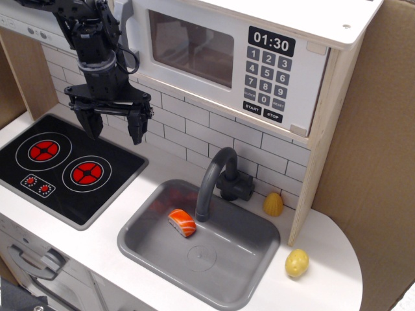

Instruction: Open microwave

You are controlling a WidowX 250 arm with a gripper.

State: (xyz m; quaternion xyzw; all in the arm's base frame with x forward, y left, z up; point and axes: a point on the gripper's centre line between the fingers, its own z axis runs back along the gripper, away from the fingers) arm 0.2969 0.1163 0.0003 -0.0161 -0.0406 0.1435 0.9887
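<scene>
A white wooden toy microwave [240, 61] with a wide door sits in the upper shelf of the play kitchen, above the white brick-pattern backsplash [214, 133] and behind the grey plastic sink basin [259, 259]. Its door carries a clear window that shows a dim interior, and its face turns toward the front of the counter, angled slightly down and to the left in this view. The box is longer across than it is tall, so its long axis runs left to right along the wall. On the right side of the front sits a black number keypad [266, 81] under clock digits reading 01:30, with START and STOP keys at the bottom. A grey vertical bar handle [130, 29] stands at the door's left edge, though the arm partly hides it, so its full length is hard to judge. The door looks closed flat against the body.

The black robot gripper [113, 123] hangs below and left of the microwave, over the far edge of the flat black hob with red rings [65, 165]. Its two fingers are spread apart, point downward and hold nothing.
</scene>
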